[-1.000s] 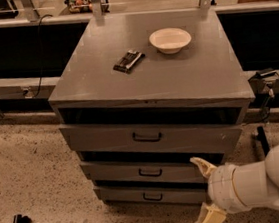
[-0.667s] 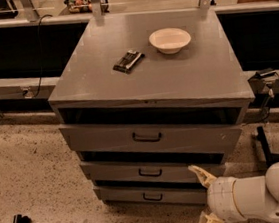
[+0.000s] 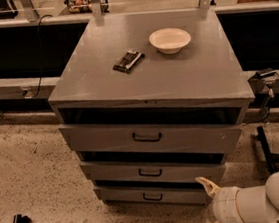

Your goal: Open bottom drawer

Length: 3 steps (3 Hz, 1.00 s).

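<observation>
While my tool (image 3: 211, 207) hangs spread open and empty, the bottom drawer (image 3: 133, 193) just left of it looks shut, its handle (image 3: 153, 197) untouched; I judge the grasp and pull are both left to do.

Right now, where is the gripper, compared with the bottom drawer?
In the camera view, the gripper is at the lower right, low near the floor, close to the right end of the bottom drawer. Its fingers are open, well to the right of the drawer's black handle.

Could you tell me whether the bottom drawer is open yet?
Shut: the bottom drawer shows no tray; the open gripper hovers right of it, off its handle.
</observation>
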### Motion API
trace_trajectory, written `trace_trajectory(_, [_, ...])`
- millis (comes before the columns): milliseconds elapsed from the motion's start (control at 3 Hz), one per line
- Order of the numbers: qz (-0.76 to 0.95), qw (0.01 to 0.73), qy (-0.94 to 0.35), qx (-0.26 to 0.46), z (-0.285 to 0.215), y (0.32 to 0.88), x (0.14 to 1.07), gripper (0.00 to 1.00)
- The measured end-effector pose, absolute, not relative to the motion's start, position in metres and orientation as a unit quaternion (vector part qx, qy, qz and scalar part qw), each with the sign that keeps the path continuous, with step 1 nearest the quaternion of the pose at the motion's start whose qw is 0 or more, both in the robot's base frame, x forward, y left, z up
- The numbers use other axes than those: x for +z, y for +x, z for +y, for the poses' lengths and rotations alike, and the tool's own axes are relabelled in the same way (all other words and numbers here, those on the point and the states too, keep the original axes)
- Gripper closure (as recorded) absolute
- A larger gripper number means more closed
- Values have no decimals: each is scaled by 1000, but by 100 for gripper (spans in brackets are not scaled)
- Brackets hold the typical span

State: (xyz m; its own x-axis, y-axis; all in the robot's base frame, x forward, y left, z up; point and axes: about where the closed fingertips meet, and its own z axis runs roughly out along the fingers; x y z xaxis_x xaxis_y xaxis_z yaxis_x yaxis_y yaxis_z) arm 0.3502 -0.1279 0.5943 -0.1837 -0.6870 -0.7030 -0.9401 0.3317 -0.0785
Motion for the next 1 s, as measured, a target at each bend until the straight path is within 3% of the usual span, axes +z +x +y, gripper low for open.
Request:
trace_trajectory(333, [779, 315, -503, 203, -147, 330, 534, 0])
trace_trajectory(1000, [789, 305, -488, 217, -139, 322, 509, 0])
